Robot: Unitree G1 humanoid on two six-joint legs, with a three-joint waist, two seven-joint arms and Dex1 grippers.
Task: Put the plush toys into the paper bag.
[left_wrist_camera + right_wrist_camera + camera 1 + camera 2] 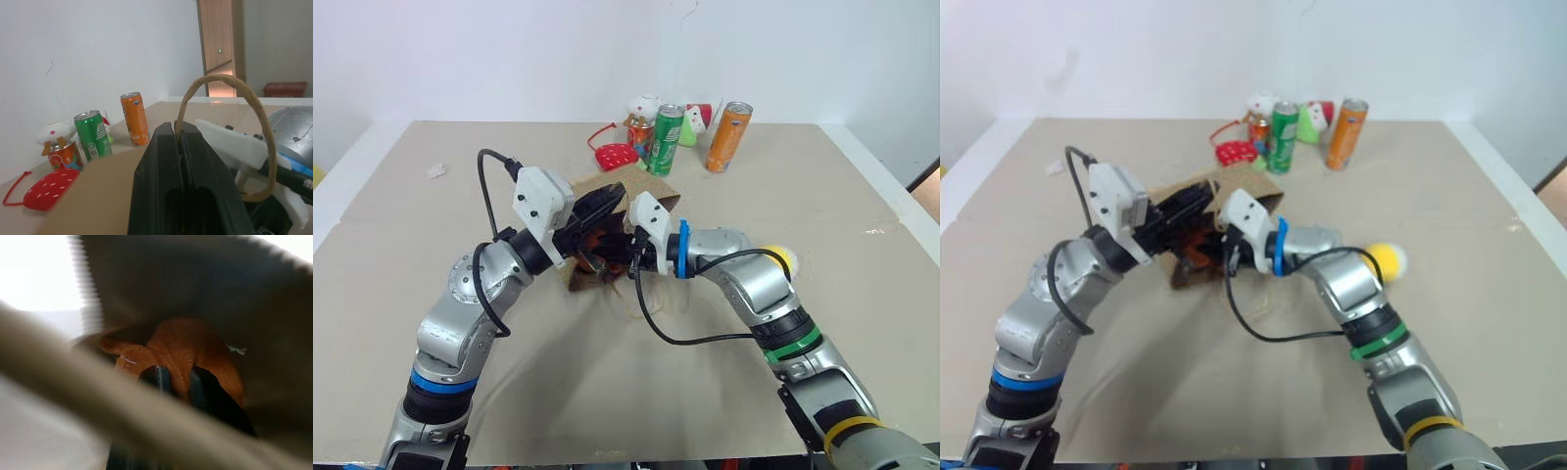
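Beige surface (431, 323) | left tool (182, 147) pinched together on plain brown kraft paper bag (651, 188) cord handle | right tool (177, 382) opens against brown fuzzy plush (181, 350) inside bag mouth | round yellow plush ball (1386, 260) beside right forearm, right arm nearer

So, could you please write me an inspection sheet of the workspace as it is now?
Surface: beige table, with a seam running across.
Job's things: paper bag at mid-table, held open; brown plush at its mouth; yellow plush ball on the table by the right arm.
Clutter: strawberry plush, green can, orange can, small figures at the far edge; white scrap far left.
Grippers: left gripper shut on the bag's cord handle; right gripper opening at the brown plush.
Cables: black cable on the left wrist, another looping under the right arm.
Surroundings: white wall; wooden door.
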